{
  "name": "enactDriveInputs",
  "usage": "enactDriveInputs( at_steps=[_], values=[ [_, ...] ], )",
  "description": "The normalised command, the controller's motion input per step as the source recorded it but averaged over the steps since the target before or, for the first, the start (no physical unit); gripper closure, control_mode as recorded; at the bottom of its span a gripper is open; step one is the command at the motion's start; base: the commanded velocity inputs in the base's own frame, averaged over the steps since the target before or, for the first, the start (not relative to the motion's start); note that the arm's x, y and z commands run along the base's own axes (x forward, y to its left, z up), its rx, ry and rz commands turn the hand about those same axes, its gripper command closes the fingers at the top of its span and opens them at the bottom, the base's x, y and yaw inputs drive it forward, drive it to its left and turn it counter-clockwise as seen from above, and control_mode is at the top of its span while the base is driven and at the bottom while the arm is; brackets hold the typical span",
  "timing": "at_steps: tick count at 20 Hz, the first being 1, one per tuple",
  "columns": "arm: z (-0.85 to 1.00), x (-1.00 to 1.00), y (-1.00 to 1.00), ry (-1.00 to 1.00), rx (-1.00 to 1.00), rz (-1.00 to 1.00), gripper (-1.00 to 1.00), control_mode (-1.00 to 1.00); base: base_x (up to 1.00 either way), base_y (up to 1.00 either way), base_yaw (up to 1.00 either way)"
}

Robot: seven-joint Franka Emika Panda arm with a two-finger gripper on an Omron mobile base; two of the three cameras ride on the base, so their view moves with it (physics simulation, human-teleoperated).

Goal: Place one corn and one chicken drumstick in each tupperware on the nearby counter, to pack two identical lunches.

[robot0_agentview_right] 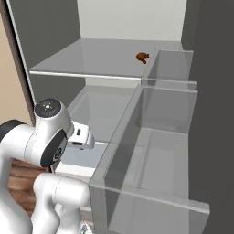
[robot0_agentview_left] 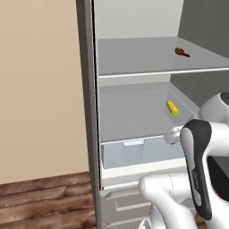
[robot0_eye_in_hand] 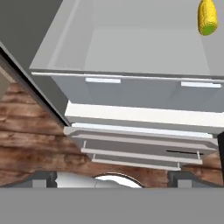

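The gripper (robot0_eye_in_hand: 112,177) hangs low before the open fridge (robot0_agentview_left: 89,112), its fingers (robot0_eye_in_hand: 43,179) spread wide and holding nothing. Beyond them is the crisper drawer (robot0_eye_in_hand: 131,94). Farther in, a corn cob (robot0_eye_in_hand: 207,17) lies on the middle shelf (robot0_agentview_left: 134,116), well apart from the fingers, up and to their right. Farthest, a chicken drumstick (robot0_agentview_left: 182,53) rests on the upper shelf (robot0_agentview_left: 143,58).
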Motion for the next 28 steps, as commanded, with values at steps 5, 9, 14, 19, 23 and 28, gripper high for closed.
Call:
enactDriveInputs(
  at_steps=[5, 9, 14, 19, 23, 28],
  values=[
    [0.00, 0.00, 0.00, 0.00, 0.00, 0.00, -1.00, 1.00, 0.77, -0.25, 0.00],
    [0.00, 0.00, 0.00, 0.00, 0.00, 0.00, -1.00, 1.00, 0.42, -0.22, 0.02],
    [0.18, -0.02, 0.00, -0.02, 0.00, 0.00, -1.00, -1.00, 0.03, 0.00, 0.00],
    [0.66, -0.06, -0.34, -0.20, 0.00, -0.06, -1.00, -1.00, 0.00, 0.00, 0.00],
    [0.55, -0.02, -0.35, -0.07, 0.00, -0.19, -1.00, -1.00, 0.00, 0.00, 0.00],
    [0.67, 0.00, -0.03, 0.02, -0.03, -0.27, -1.00, -1.00, 0.00, 0.00, 0.00]
  ],
)
